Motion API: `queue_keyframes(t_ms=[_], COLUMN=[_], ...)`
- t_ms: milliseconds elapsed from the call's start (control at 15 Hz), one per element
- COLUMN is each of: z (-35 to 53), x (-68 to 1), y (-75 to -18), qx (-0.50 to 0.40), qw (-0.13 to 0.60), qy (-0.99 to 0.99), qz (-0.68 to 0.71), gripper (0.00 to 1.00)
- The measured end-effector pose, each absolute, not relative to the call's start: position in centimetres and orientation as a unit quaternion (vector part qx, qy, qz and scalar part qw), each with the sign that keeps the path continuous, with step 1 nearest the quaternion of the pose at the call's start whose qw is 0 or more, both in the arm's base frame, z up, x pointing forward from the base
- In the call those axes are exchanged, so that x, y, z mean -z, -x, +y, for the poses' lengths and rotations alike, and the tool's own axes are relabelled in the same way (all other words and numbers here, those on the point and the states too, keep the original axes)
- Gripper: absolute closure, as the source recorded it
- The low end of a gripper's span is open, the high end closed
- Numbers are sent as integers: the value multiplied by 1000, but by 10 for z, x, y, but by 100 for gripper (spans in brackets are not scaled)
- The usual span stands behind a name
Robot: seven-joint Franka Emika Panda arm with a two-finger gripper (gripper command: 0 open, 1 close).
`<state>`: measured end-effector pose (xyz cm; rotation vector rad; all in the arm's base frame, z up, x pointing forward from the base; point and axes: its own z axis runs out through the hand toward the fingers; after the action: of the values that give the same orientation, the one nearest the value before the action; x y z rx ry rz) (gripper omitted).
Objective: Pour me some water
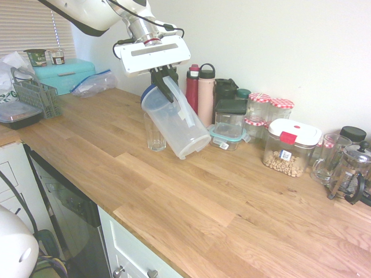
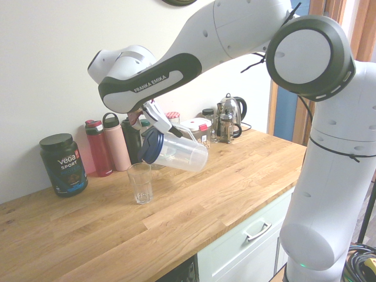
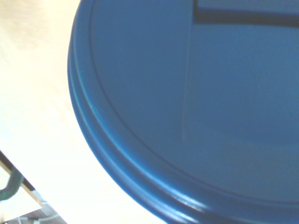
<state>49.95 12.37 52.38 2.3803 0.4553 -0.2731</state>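
A clear drinking glass is seen standing upright on the wooden surface, nearer the front edge than the row of bottles at the wall. Directly above and just behind the glass, a clear plastic pitcher with a blue lid is held tilted steeply, lid end highest and hanging over the glass rim. The pitcher is gripped by the pincer, closed on its handle near the lid.

A spill is judged the main risk: if the lid's spout is not lined up over the glass, water could be sent onto the surface beside it. The glass could also be knocked over if the lid is lowered against its rim. Whether water is flowing cannot be told.

Behind the glass, a red bottle and a pink bottle stand against the wall.
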Motion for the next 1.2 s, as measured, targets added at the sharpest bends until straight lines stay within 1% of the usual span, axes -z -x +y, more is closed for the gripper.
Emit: queue_keyframes(t_ms=[267, 400, 533, 867, 1200], z=[126, 125, 114, 43, -33], x=[-518, -523, -541, -605, -615], y=[-504, -503, -495, -457, -464], qx=[106, 103, 97, 59, 32], qw=[355, 346, 298, 163, 83], qy=[-912, -917, -936, -983, -994], qz=[175, 173, 162, 66, -57], gripper=[100, 100, 100, 100, 100])
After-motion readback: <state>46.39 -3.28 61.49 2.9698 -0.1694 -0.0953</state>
